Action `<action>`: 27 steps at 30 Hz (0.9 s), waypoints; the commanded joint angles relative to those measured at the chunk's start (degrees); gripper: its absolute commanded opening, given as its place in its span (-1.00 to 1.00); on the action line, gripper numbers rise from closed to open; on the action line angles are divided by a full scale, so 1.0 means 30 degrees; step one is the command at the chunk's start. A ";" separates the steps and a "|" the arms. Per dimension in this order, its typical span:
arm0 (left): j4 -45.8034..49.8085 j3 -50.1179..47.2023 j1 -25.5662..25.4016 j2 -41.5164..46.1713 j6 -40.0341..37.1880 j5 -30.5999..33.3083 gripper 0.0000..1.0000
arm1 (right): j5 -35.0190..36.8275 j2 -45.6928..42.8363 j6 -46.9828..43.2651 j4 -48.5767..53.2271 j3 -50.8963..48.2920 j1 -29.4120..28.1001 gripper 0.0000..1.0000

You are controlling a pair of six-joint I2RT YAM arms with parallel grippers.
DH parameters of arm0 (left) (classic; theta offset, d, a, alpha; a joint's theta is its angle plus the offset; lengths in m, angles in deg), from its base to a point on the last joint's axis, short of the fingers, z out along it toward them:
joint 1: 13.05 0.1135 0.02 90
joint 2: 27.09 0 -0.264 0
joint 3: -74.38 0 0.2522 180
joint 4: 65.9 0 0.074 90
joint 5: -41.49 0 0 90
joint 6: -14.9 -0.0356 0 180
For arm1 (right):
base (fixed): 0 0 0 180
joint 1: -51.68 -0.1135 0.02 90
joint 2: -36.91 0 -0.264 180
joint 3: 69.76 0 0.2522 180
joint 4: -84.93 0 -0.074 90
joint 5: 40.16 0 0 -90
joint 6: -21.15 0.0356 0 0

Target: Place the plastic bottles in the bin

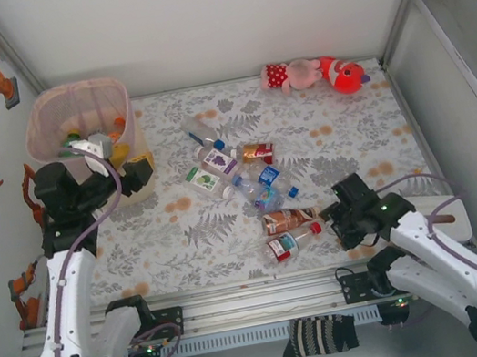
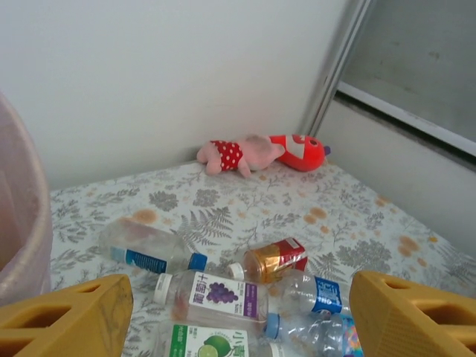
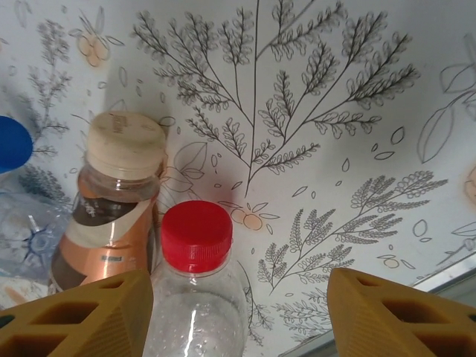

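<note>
Upper left of the top view: the bin point(image 1: 50, 105) stood upright, with the left gripper point(image 2: 238, 316) beside it, released and empty. Centre: the plastic bottles point(image 1: 248, 181) lay scattered on their sides. Lower centre: the red-capped bottle point(image 1: 292, 243) lay left-to-right, cap pointing right, between the right gripper's point(image 3: 239, 312) spread fingers, ungrasped.
</note>
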 commanded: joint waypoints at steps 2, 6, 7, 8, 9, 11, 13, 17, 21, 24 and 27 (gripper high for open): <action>-0.3152 -0.0707 -0.0243 0.0933 0.1186 -0.0700 0.52 | -0.0128 0.1619 0.1924 -0.2204 -0.0152 -0.0879 0.24; -0.2773 -0.0711 -0.0310 0.1076 0.0968 -0.0674 0.52 | -0.0232 0.3079 0.1869 -0.2888 0.0155 -0.1110 0.21; -0.2720 -0.0711 -0.0303 0.1072 0.0945 -0.0680 0.52 | -0.0170 0.3279 0.1900 -0.2918 0.0186 -0.1117 0.20; -0.2733 -0.0711 -0.0309 0.1085 0.0956 -0.0672 0.52 | -0.0082 0.3389 0.1949 -0.2934 0.0174 -0.1132 0.18; -0.2705 -0.0697 -0.0310 0.1073 0.0943 -0.0670 0.52 | 0.0035 0.3444 0.2006 -0.2955 0.0119 -0.1151 0.15; -0.2701 -0.0711 -0.0310 0.1117 0.0956 -0.0656 0.52 | 0.0205 0.3520 0.2203 -0.3170 -0.0058 -0.1139 0.11; -0.2666 -0.0708 -0.0316 0.1143 0.0949 -0.0669 0.52 | 0.0307 0.3548 0.2427 -0.3386 -0.0227 -0.1139 0.07; -0.2618 -0.0711 -0.0323 0.1093 0.0945 -0.0671 0.52 | 0.0749 0.3708 0.2478 -0.3533 -0.0234 -0.1119 0.02; -0.2627 -0.0737 -0.0339 0.1085 0.0913 -0.0657 0.52 | 0.0955 0.4087 0.2653 -0.3988 -0.0569 -0.1140 0.01; -0.2573 -0.0711 -0.0339 0.1036 0.0914 -0.0667 0.52 | 0.0897 0.4603 0.2676 -0.4480 -0.0705 -0.1135 -0.02; -0.2529 -0.0714 -0.0368 0.0975 0.0914 -0.0683 0.52 | 0.0809 0.5083 0.2658 -0.4910 -0.0823 -0.1130 -0.07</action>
